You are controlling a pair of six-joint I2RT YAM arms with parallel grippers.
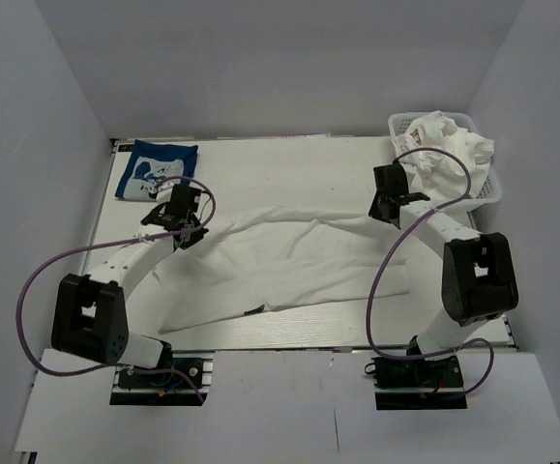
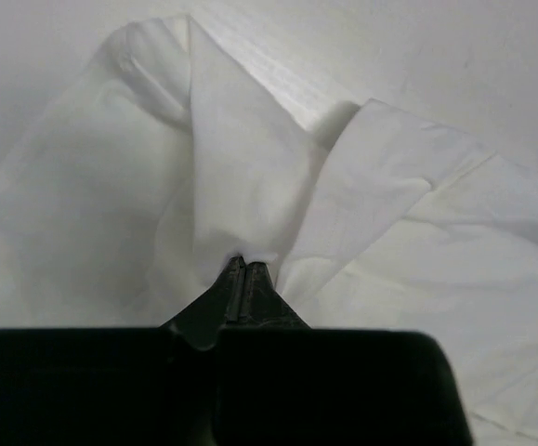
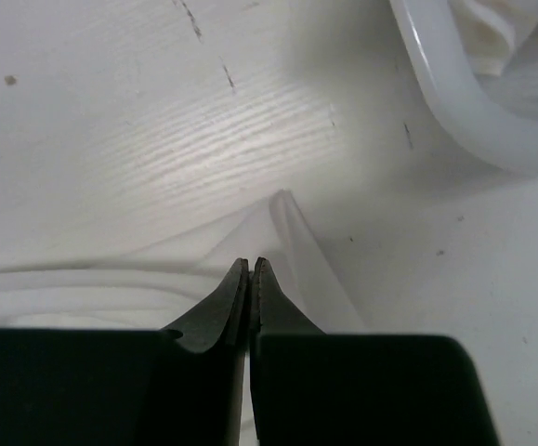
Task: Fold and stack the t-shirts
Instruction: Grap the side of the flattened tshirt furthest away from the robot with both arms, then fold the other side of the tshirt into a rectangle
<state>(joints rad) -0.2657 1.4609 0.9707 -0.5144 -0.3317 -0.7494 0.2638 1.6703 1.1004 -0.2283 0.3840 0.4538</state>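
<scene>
My left claw (image 2: 245, 265) was clenched, its two dark fingers pressed together on a pinch of the white t-shirt (image 2: 111, 204). The cloth rose to my tips like a small tent, with creases running away from them on both sides. My right claw (image 3: 251, 265) was clenched too, with only a hairline slit between the fingers. A thin edge of the same shirt climbed into those tips in a narrow peak.

Seen from above, I held the shirt at two places. My left claw had it at the left end and my right claw at the far right end. Between them the shirt lay spread and wrinkled across the middle of the table (image 1: 289, 164), and its near edge reached toward my bases.

Beyond my left claw, and apart from the white cloth, the navy t-shirt (image 1: 154, 169) lay as a small squarish patch in the far left corner, with its white cartoon print facing up. Just beside my right claw, in the far right corner, stood a white basket (image 1: 397, 124) heaped with crumpled white cloth (image 1: 449, 145). From my right wrist its curved rim showed at the upper right, near the shirt's peak but not touching it. Purple cables (image 1: 38, 290) looped along both my arms.
</scene>
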